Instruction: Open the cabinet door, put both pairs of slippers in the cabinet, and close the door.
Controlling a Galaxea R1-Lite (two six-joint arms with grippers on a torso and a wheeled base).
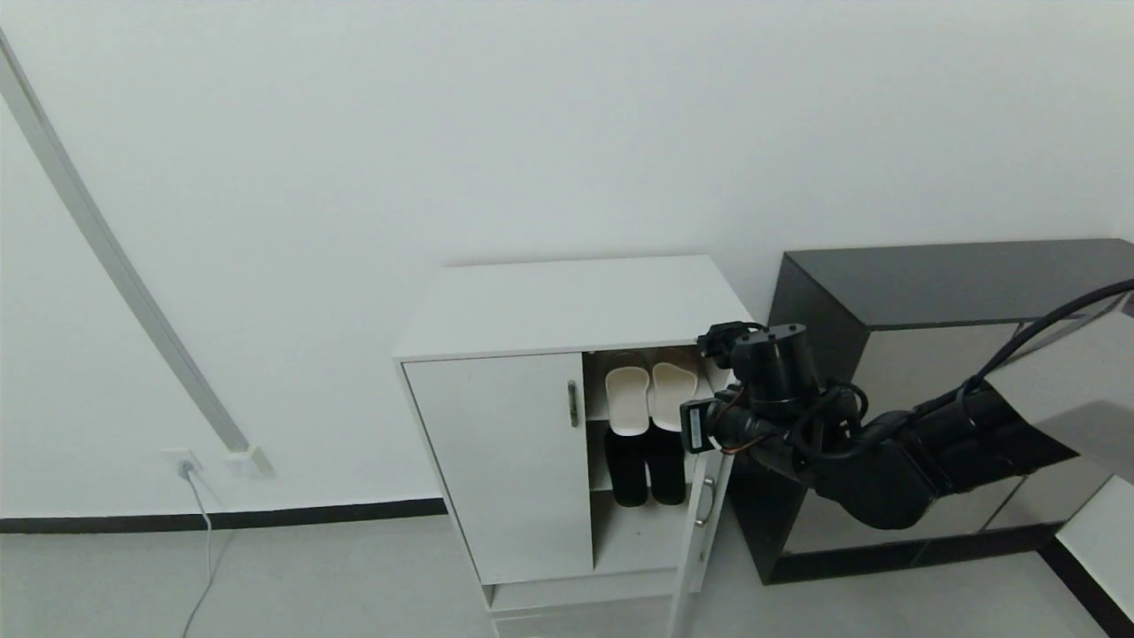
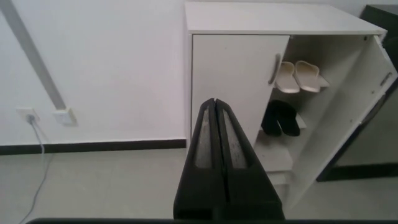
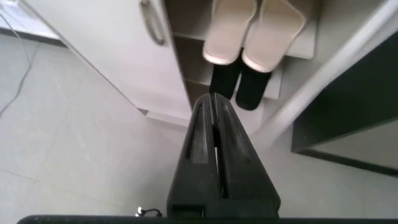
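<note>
Black left end effector [image 2: 215, 109]: fingers clenched together on nothing; held well back from the cabinet, facing its closed door, probably parked out of the other arm's way.
White cabinet [image 1: 567, 306]: stands against the wall; the right bay is exposed, the left is covered.
Closed door [image 1: 500, 461]: flush with the carcass, handle [image 1: 573, 403] at its inner edge; it needs no handling.
White slippers [image 1: 649, 394]: pair side by side on the upper shelf, heels outward, tilted so both fit the narrow bay.
Black slippers [image 1: 647, 465]: pair on the shelf below, directly under the white pair, likewise angled.
Open door [image 2: 348, 118]: swung out on the cabinet's right side, giving access to both shelves.
Right end effector [image 3: 214, 102]: fingers pressed shut, empty; its wrist sits beside the open door's upper edge, a posture that suits pushing rather than gripping.
Task stage (judged): both pairs are stowed; closing the door remains.
Dark sideboard [image 1: 957, 283]: just right of the cabinet, limiting the door's swing.
</note>
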